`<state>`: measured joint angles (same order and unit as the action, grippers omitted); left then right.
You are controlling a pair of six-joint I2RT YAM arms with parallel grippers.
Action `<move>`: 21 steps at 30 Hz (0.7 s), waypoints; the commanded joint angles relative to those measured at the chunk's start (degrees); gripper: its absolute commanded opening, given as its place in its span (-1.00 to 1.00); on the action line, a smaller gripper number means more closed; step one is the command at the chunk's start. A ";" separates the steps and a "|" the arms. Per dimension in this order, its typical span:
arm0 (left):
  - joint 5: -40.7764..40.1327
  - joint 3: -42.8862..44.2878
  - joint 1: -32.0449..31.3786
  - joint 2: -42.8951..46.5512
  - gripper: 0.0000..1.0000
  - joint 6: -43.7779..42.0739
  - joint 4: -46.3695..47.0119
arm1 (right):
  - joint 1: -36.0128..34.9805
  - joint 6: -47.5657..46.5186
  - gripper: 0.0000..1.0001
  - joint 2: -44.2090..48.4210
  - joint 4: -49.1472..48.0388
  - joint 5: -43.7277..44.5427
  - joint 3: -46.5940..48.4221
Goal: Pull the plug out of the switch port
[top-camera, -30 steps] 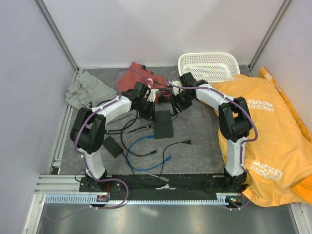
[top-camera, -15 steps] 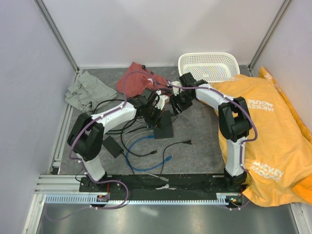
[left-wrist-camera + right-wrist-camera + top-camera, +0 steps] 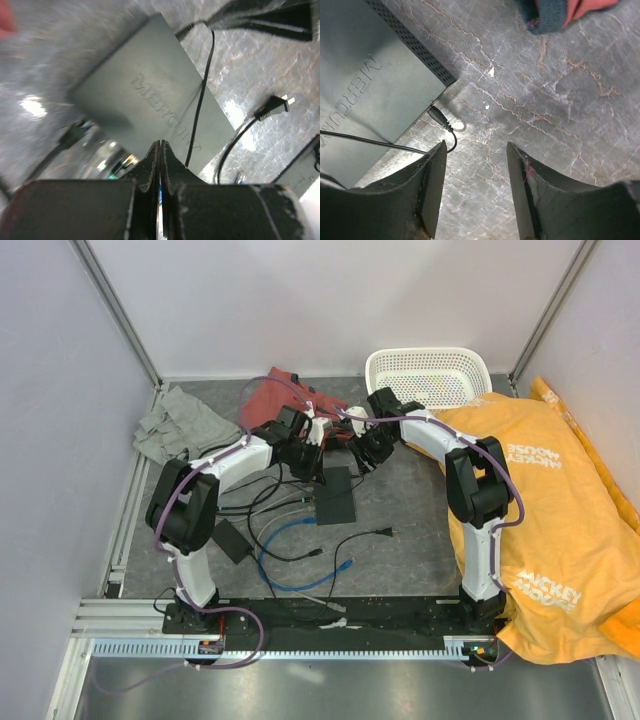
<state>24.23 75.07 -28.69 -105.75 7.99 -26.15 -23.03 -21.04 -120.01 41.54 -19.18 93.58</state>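
The switch [image 3: 335,496] is a flat black box lying mid-table, also seen in the left wrist view [image 3: 150,95] and the right wrist view [image 3: 365,85]. A small black plug [image 3: 437,115] sits in a port on its side near a corner, and its thin cable curls away. My right gripper [image 3: 476,147] hovers open just beside that plug with nothing between its fingers; from above it [image 3: 360,458] is at the switch's far right corner. My left gripper [image 3: 160,146] is shut and empty above the switch's other end, at its far left [image 3: 314,462]. A thin black cable [image 3: 200,100] crosses the switch's top.
Loose cables lie in front of the switch: a blue one [image 3: 300,552] and a black lead ending in a mains plug [image 3: 383,533]. A black adapter brick [image 3: 232,538] sits near left. Red cloth [image 3: 280,400], grey cloth [image 3: 185,425], a white basket [image 3: 428,375] and a yellow shirt [image 3: 540,500] surround the area.
My left arm reached out over the switch half a second ago and has since drawn back toward the far left. The right gripper has stayed in place, its jaws slightly narrower.
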 commanded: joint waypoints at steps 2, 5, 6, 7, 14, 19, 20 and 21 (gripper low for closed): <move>5.83 2.27 -0.49 -3.66 -0.97 2.91 2.33 | -0.09 -6.20 0.14 -0.84 -2.07 -2.18 1.78; 6.88 2.19 -0.40 -5.25 -0.97 2.74 2.33 | 0.00 -9.10 0.09 -0.15 -2.60 -2.70 1.26; 7.06 2.19 -0.32 -5.69 -0.97 2.82 2.33 | 0.00 -9.72 0.08 0.38 -2.95 -3.23 0.64; 7.15 2.19 -0.32 -6.30 -0.97 2.73 2.33 | 0.00 -10.25 0.09 0.91 -3.56 -3.67 -0.14; 11.70 2.19 -0.23 -8.59 -0.97 1.24 3.03 | 0.00 -16.83 0.07 6.09 -7.08 -7.62 -7.44; 26.64 1.31 2.05 -7.80 -0.97 -1.13 4.09 | 0.09 -21.93 0.07 8.99 -10.06 -8.15 -10.52; 27.44 0.87 2.58 -7.45 -0.97 -1.13 4.09 | 0.09 -22.29 0.07 9.35 -10.60 -8.24 -10.87; 29.45 0.52 3.71 -7.19 -0.97 -1.31 4.27 | 0.17 -22.38 0.07 9.61 -11.21 -8.16 -11.14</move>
<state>42.52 75.79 -27.59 -113.99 8.95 -24.16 -23.03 -38.59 -114.52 34.13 -24.88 83.68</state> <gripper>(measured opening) 0.022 0.535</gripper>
